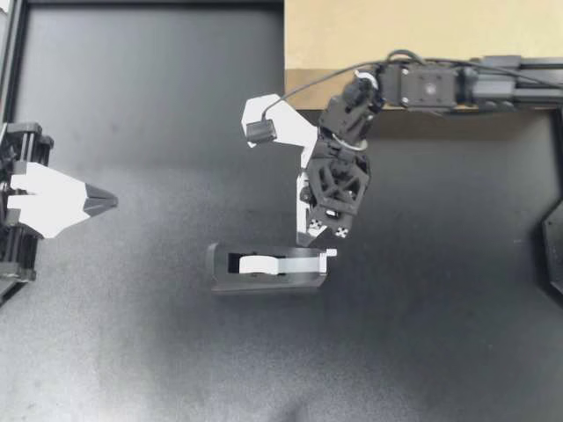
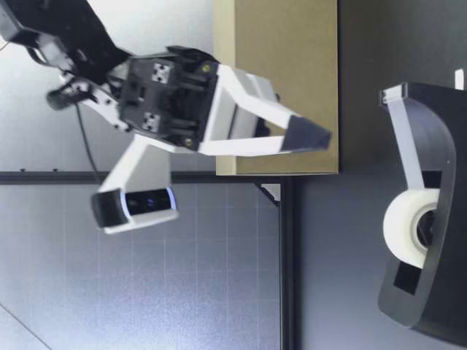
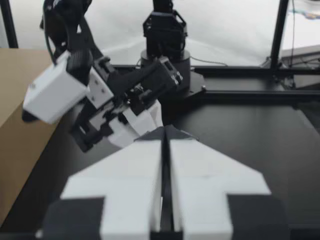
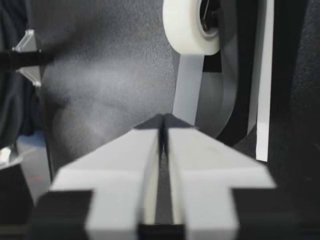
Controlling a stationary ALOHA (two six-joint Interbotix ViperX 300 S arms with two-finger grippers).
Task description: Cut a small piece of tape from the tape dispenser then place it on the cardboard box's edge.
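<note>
my right hand point(image 4: 162, 120) has both fingers slightly apart; tape roll point(image 4: 192, 25) sits ahead at about 1 o'clock, in the black dispenser point(image 4: 235, 75); a strip of tape point(image 4: 187, 85) runs from the roll to right by the fingertips; dark counter point(image 4: 100, 75) underneath

Table point(image 1: 132, 334): matt black, finely grainy. Box point(image 1: 422, 35): matt brown cardboard. Dispenser point(image 1: 264, 283): smooth black plastic, faint sheen. Tape point(image 1: 259, 263): smooth, milky white. Left gripper point(image 1: 113, 201) fingers point(image 1: 53, 189): matt white plastic.
</note>
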